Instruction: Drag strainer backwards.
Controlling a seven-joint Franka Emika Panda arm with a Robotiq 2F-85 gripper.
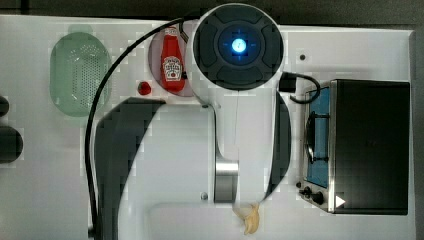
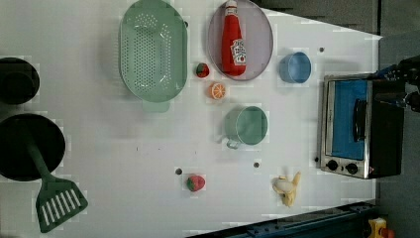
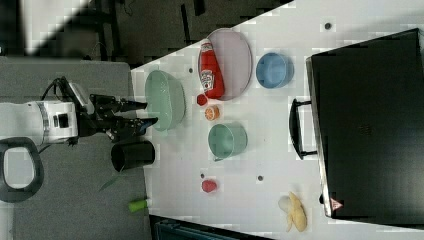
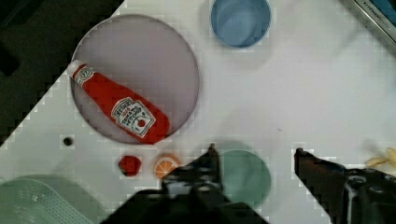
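A white counter point(image 2: 124, 163) carries kitchen things, with a toaster oven point(image 2: 359, 126) at the left view's right edge. The gripper point(image 4: 254, 156) hangs high above the counter with its fingers point(image 4: 210, 163) spread apart and nothing between them; in the wrist view the green cup point(image 4: 245, 175) lies below the gap. Around that are the orange slice point(image 4: 166, 165), the small red fruit point(image 4: 129, 164), the plate point(image 4: 140, 46) with the ketchup bottle point(image 4: 123, 109), and the blue bowl point(image 4: 240, 21). The strainer point(image 2: 153, 49) sits far off at the left view's upper left, untouched. I judge the arm should first travel over to it, then lower one finger inside the rim, so the pull catches the wall and keeps clear of the fruit beside it.
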